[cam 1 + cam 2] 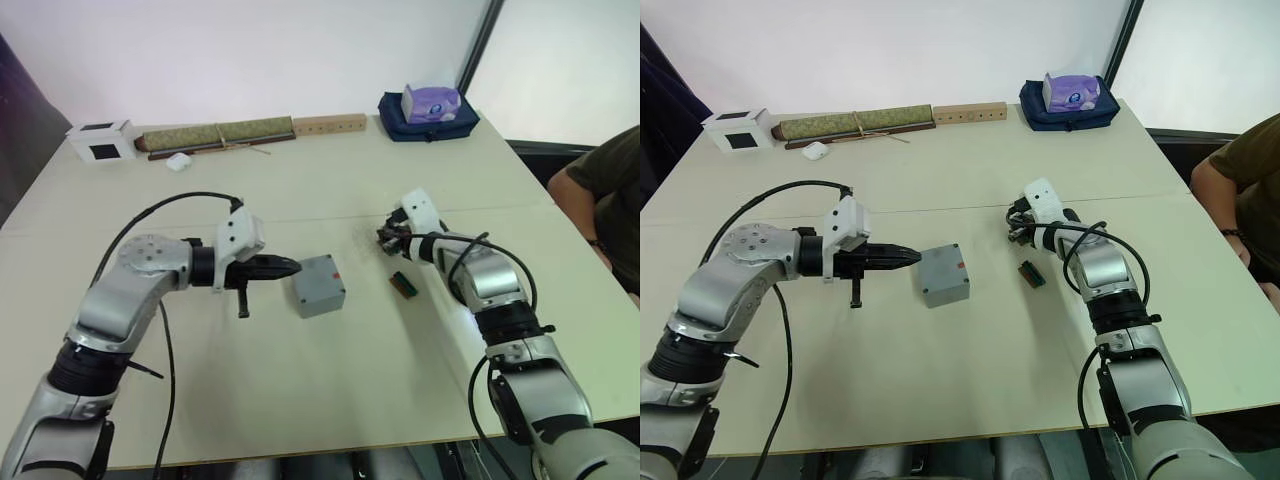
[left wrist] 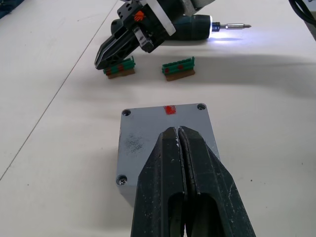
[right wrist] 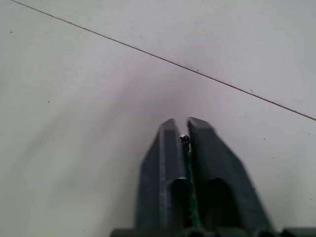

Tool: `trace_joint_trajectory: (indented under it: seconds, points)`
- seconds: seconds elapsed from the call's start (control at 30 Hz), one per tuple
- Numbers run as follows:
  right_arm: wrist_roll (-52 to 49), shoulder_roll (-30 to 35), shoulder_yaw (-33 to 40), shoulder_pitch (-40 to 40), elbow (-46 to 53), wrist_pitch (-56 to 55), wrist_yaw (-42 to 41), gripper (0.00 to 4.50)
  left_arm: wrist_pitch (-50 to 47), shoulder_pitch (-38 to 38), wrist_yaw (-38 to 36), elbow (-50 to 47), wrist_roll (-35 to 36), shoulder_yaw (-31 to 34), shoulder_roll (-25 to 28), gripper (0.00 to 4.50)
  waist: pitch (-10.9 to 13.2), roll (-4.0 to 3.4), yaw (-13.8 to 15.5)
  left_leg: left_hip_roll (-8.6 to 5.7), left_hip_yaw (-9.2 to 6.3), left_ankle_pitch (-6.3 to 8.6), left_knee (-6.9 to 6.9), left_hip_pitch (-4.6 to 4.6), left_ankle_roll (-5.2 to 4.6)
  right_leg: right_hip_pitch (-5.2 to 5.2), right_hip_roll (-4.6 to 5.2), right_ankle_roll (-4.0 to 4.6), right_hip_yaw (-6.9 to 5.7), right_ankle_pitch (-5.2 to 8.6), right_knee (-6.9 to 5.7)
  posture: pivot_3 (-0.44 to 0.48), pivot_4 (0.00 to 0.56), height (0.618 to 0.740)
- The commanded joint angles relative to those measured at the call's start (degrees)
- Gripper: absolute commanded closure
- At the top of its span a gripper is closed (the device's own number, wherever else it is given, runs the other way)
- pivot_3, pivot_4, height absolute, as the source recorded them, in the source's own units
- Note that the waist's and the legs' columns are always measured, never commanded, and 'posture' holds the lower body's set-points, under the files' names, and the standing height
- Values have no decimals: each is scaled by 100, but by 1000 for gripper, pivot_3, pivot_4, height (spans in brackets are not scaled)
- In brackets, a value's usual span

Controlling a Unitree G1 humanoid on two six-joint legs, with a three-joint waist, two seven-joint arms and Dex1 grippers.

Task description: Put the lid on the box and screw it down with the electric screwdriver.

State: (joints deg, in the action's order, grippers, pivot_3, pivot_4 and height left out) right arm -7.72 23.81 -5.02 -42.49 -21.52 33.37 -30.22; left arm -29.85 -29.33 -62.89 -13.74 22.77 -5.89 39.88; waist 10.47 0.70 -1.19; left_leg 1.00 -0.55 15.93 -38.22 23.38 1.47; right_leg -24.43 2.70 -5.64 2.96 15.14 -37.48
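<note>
Lid (image 2: 165, 136) sits flush on the box (image 1: 319, 286) mid-surface (image 1: 330, 390), red mark up, screw heads visible at three corners; left gripper (image 2: 178, 148), clenched and empty, holds its tips above the lid. Right gripper (image 2: 109, 58) is closed on a small green circuit-board piece (image 2: 120, 70), with the electric screwdriver (image 2: 205, 28) lying beyond, tip light on. Judgement: free that gripper, then keep the bit vertical on each screw while the left steadies the smooth cast-metal box.
</note>
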Motion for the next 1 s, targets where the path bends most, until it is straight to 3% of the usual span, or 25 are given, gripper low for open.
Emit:
trace_joint_trajectory:
  seconds: [0.03,0.3,0.6,0.77,1.0]
  points:
    - [-5,37,167,-143,132,-53,-20,4477,45,-121,48,-150,52,33,-30,4500,0,0,0,0,0,0,0,0,0,0,0,0,0,0,0,0,150,740]
    - [-269,90,399,-207,781,316,-149,4477,55,-55,50,-145,40,54,2,4500,0,-1,-4,0,0,0,0,0,0,0,0,0,0,0,0,0,150,740]
    - [-568,215,188,-223,2319,1376,-428,4477,44,28,73,-158,42,112,100,4500,1,-1,1,1,-2,0,1,-1,0,0,-1,0,-1,0,0,0,150,740]
    - [-466,155,-36,-165,2467,1384,-403,4477,33,5,79,-153,59,108,95,4500,1,-1,15,-1,-1,0,0,0,0,0,1,0,-1,0,-1,0,150,740]
    - [-94,182,-410,144,1838,736,-421,4477,31,-26,90,-159,64,105,83,4500,1,-1,9,-1,0,0,0,0,0,0,1,0,-1,0,-1,0,150,740]
